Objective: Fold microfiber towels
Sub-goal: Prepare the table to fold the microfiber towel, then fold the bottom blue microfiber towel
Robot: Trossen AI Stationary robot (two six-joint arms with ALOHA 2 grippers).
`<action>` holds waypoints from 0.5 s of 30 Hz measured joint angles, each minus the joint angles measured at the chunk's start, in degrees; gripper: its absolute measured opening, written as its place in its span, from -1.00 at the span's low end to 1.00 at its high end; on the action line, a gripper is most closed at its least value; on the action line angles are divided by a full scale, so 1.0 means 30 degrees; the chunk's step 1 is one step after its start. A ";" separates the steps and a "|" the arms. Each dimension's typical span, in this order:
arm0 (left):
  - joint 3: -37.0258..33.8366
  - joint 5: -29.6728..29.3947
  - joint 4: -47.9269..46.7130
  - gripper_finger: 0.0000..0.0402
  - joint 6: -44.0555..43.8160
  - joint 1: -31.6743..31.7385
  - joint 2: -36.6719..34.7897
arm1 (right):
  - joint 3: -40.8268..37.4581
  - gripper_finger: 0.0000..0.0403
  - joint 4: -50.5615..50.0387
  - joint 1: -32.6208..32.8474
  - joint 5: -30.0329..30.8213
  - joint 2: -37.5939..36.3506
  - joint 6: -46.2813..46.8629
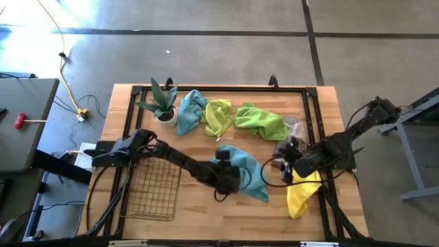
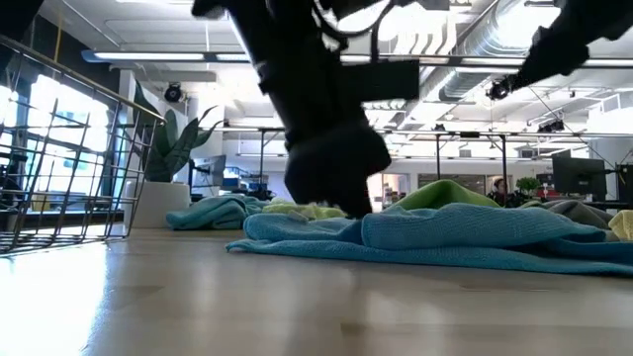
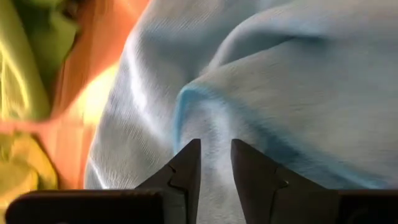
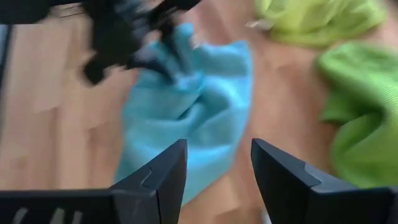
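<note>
High view shows the left gripper (image 1: 232, 169) low over the blue towel (image 1: 252, 177) lying crumpled mid-table, fingers narrowly parted with no cloth between them. Judged step: picking an edge to spread before folding; next needs a pinch on a corner. The right gripper (image 1: 287, 169) hovers beside the yellow towel (image 1: 302, 194), open and empty.

Overhead, tabletop, perhaps two wrist close-ups — shared teal towel (image 1: 248, 171).
</note>
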 joint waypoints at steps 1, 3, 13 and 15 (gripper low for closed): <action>0.0193 -0.0014 -0.0048 -0.60 0.0394 -0.0160 0.0000 | 0.0000 -0.15 0.0034 -0.0094 0.0382 0.0000 -0.0275; 0.0645 -0.0065 -0.0090 -0.60 0.1002 -0.0392 0.0000 | 0.0000 -0.15 0.0144 -0.0324 0.0859 0.0000 -0.0486; 0.0996 -0.2653 -0.1281 -0.58 0.2094 -0.1132 -0.0022 | -0.0029 -0.11 0.1315 -0.0717 -0.0259 0.1190 0.1163; 0.0996 -0.3970 -0.2086 -0.54 0.2302 -0.1321 -0.0022 | -0.0029 -0.07 0.1624 -0.0717 -0.0274 0.1882 0.1163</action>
